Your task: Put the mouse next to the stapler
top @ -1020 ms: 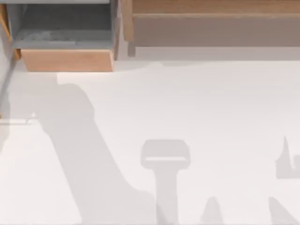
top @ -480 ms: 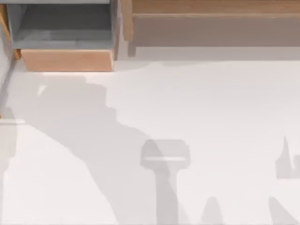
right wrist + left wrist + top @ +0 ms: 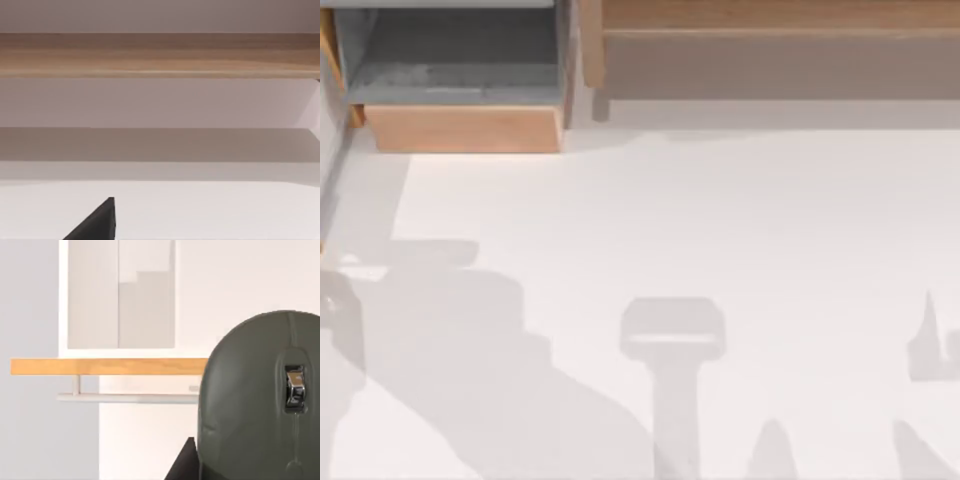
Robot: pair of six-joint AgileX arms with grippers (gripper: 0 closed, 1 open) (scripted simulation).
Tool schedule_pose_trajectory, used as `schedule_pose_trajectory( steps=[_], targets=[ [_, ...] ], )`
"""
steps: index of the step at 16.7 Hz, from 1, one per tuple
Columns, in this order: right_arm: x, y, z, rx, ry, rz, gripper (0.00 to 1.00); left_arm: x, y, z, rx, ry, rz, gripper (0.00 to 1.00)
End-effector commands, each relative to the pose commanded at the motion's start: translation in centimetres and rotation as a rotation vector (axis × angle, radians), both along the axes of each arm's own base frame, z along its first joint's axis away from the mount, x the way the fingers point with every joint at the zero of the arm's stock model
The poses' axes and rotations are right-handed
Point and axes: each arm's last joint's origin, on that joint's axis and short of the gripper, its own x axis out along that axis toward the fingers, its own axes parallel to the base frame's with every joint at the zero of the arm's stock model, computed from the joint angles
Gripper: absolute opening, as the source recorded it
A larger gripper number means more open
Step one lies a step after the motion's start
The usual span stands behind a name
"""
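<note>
Shadow slid toward 8 o'clock on white table (image 3: 720, 220), open drawer (image 3: 460, 128) at 11, dark mouse (image 3: 260, 405) cut off, prob. held, left claw's grip can't tell.

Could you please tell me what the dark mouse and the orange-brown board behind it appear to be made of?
The dark grey-green mouse looks like matte plastic with a soft sheen; its scroll wheel looks like shiny metal or chrome. The flat orange-brown board looks like wood, with faint grain streaks.

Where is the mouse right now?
The dark grey mouse sits close up in the left wrist view, right by that camera, with a wooden drawer front and its pale handle bar beyond it.
</note>
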Motion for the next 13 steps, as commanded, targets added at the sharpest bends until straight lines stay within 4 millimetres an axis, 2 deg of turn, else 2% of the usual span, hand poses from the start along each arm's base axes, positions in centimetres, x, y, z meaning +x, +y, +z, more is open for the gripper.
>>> schedule_pose_trajectory(
  steps=[3, 9, 13],
  targets=[
    [0.0, 0.0, 0.0, 0.0, 0.0, 0.0, 1.0, -2.5, -0.2, -2.8, -0.015, 0.063, 0.013, 0.0],
    [0.0, 0.0, 0.0, 0.0, 0.0, 0.0, 1.0, -6.4, -1.5, -9.8, -0.083, 0.23, 0.013, 0.0],
    [0.0, 0.0, 0.0, 0.0, 0.0, 0.0, 1.0, -8.0, -2.3, -12.6, -0.12, 0.306, 0.005, 0.0]
  ],
)
